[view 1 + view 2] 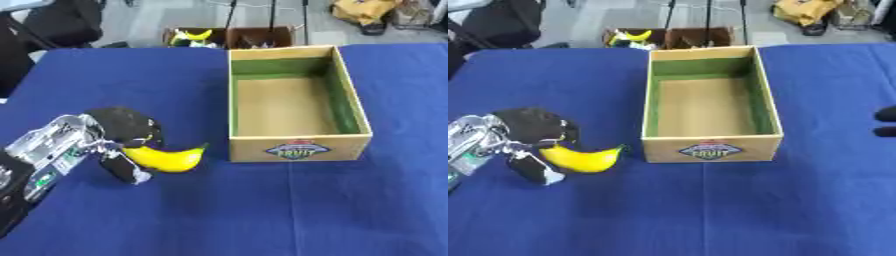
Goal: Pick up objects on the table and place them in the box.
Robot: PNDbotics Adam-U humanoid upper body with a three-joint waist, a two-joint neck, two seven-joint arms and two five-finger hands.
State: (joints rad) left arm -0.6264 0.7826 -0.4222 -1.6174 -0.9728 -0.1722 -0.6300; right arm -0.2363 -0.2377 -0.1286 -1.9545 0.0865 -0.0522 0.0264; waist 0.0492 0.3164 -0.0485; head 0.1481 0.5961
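So the left hand [122, 135] comes in from the lower left of the blue tablecloth [262, 210], and it's curled over the non-stem end of a yellow banana [168, 158]. The thumb sits below the fruit and the fingers hump over the top, so the banana is between them. The rest of the banana sticks out to the right of the hand, curved and smooth, with its dark tip pointing toward the box [297, 150]. It looks like it's lying on the cloth, but I can't tell for sure whether it's lifted a bit. The stem end is in plain view, toward the box.

The banana tip is near the box's front left corner but not touching it. The box is light wood or cardboard, open on top, green on the inner walls with a plain tan floor, and has an oval label on the front that reads FRUIT.

The right hand [885, 122] only pokes in at the right edge of the right eye view: a couple of dark fingertips, cut off, so no idea how it's posed.

Past the far table edge there's a darker crate [229, 36] with something yellow in it, hard to make out.
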